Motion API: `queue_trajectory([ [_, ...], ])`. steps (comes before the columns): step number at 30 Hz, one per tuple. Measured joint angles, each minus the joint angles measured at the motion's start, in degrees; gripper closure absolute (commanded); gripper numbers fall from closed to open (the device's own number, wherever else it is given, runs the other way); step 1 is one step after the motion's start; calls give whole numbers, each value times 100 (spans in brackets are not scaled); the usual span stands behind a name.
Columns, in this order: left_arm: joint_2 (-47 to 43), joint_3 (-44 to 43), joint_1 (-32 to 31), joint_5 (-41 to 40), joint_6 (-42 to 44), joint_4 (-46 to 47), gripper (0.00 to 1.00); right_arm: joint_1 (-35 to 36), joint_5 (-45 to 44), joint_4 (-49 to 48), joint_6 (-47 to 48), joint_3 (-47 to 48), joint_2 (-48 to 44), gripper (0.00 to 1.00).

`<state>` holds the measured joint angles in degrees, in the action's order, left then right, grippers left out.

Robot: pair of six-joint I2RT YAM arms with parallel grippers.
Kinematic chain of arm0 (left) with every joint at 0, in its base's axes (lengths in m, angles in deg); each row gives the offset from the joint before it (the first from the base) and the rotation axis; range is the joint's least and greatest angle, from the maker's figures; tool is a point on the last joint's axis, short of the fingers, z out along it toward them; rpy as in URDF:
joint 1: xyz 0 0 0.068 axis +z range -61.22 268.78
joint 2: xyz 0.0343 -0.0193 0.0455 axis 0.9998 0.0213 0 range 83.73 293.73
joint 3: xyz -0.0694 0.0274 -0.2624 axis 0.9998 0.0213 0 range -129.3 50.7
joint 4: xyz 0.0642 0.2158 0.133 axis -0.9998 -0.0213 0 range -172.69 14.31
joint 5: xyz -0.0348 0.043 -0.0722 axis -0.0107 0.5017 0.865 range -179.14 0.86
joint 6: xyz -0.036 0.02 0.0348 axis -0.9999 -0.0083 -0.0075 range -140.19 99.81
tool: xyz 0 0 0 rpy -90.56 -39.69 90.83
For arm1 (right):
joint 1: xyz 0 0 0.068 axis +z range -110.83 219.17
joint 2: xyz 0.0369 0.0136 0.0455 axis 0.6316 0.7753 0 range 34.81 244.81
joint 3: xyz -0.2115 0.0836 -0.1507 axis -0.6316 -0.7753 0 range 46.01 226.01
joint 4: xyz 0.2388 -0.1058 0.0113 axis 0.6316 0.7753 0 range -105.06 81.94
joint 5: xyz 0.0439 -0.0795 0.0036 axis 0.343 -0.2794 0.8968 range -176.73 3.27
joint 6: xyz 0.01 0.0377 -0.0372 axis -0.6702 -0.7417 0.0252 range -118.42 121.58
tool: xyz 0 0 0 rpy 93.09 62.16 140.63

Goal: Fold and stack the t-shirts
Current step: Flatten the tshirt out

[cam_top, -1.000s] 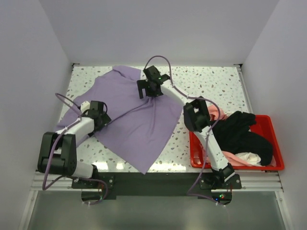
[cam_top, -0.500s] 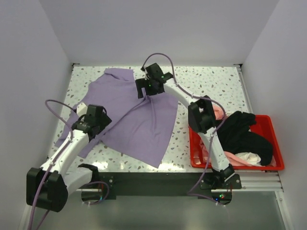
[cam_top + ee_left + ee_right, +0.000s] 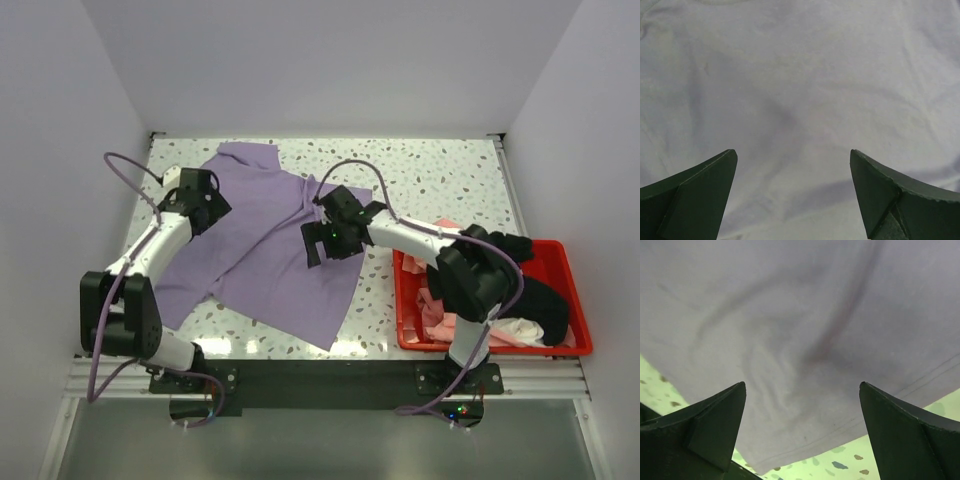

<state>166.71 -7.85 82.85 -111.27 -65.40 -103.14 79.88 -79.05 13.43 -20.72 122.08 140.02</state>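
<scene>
Lavender shirt (image 3: pixel 262 250) lies opened out on the speckled table (image 3: pixel 440 170), left of centre and set on a slant. One end points to the far edge, a corner points to the near edge, and shallow creases run through the middle.

Left arm: rises from its base at the near left and reaches forward along the shirt's left side. The left gripper (image 3: pixel 195 196) is over the far-left part of the cloth. In the wrist view the left gripper (image 3: pixel 792 192) points down at the cloth at a slant and its jaws are spread wide with nothing between them. Lavender fabric fills that whole view. It is not touching the cloth.

Right arm: elbow raised over the bin's left end, forearm stretched leftward and low. The right gripper (image 3: pixel 328 238) is over the shirt's right edge. In the wrist view the right gripper (image 3: pixel 802 432) also has its jaws spread wide and grips nothing. Below it are the stitched hem and a strip of table (image 3: pixel 840 465). Contact cannot be told.

Far right: red bin (image 3: pixel 572 290) holds a black shirt (image 3: pixel 512 285), a pink shirt (image 3: pixel 440 315) and a white shirt (image 3: pixel 520 328), all crumpled together.
</scene>
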Motion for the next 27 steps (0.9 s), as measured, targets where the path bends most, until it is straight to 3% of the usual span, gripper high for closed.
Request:
queue_trajectory([
  [6,850,-92,570,352,317,256,0,-52,-166,219,81,205,649,1],
  [15,1891,-608,706,590,540,315,0,-549,-411,343,195,787,1123,1],
  [27,2094,-496,761,623,529,363,0,-1700,-372,822,640,2124,1969,1],
])
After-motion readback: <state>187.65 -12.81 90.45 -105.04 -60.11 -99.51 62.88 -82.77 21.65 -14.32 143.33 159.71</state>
